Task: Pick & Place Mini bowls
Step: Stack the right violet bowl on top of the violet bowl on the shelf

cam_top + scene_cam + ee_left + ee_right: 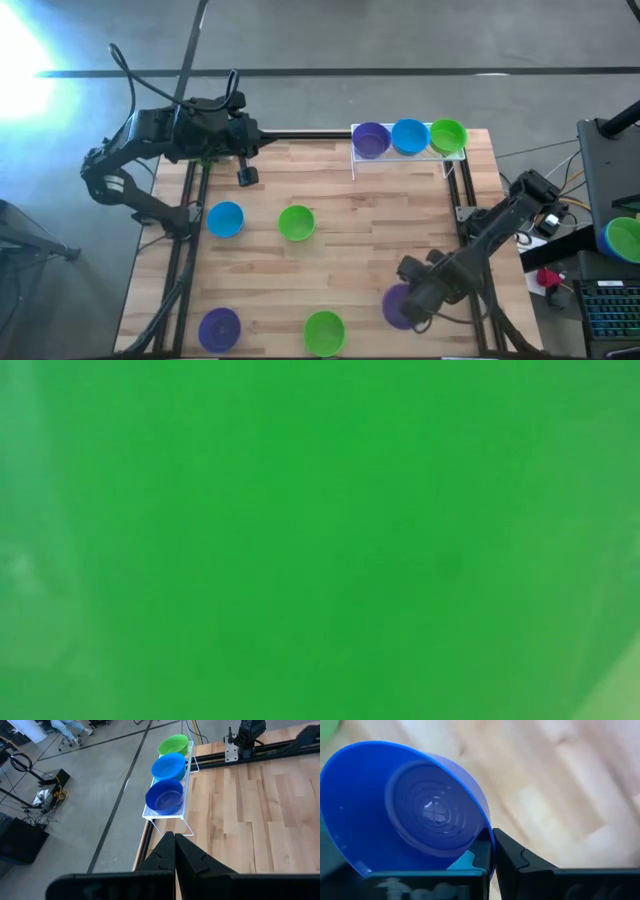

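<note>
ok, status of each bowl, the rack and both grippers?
rack: upright, holds three bowls
rack bowls: purple, blue, green, in a row
loose bowls: four, open side up
purple bowl: tilted, rim pinched by right gripper
left gripper: shut, empty, off the rack's end

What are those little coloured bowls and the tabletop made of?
The mini bowls look like smooth moulded plastic: the purple bowl pinched at its rim by the right gripper shows a glossy sheen and moulded rings in its base. The table looks like jointed, lightly finished wood strips with visible grain.
</note>
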Controlling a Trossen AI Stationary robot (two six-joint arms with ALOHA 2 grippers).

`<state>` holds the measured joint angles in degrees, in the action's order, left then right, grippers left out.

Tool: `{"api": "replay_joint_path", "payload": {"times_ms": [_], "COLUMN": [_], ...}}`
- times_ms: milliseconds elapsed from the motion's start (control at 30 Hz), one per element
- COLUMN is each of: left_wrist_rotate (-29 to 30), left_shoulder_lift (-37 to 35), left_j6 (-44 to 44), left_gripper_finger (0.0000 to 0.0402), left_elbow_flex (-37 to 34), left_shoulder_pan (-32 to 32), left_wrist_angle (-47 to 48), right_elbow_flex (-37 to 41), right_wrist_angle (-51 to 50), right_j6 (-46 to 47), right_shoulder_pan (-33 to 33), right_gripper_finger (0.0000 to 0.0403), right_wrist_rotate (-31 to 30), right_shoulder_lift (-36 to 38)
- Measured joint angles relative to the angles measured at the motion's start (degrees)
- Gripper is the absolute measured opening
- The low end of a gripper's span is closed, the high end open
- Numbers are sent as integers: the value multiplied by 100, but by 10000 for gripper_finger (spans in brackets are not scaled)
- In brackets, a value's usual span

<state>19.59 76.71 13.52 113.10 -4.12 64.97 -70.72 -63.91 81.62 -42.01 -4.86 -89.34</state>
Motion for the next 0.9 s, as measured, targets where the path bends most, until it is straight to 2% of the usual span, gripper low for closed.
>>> {"api": "replay_joint_path", "payload": {"times_ms": [200, 433, 667, 900], "left_wrist_rotate": [0, 0, -2, -2], "left_shoulder_lift": [0, 0, 0, 0], "left_j6": [-3, -37, -185, -201], "left_gripper_finger": [0, 0, 0, 0], "left_elbow_flex": [1, 0, 0, 2], "left_shoulder_pan": [1, 2, 7, 7], "left_wrist_angle": [0, 0, 0, 0], "right_elbow_flex": [-325, -372, -215, 238], "right_wrist_angle": [-546, -591, -591, -323], "right_j6": [224, 13, -623, -1785], "right_shoulder_pan": [472, 1342, 2609, 3905], "right_gripper_finger": [8, 8, 8, 8], "right_wrist_rotate": [-416, -448, -587, -541], "right_shoulder_lift": [11, 13, 13, 13]}}
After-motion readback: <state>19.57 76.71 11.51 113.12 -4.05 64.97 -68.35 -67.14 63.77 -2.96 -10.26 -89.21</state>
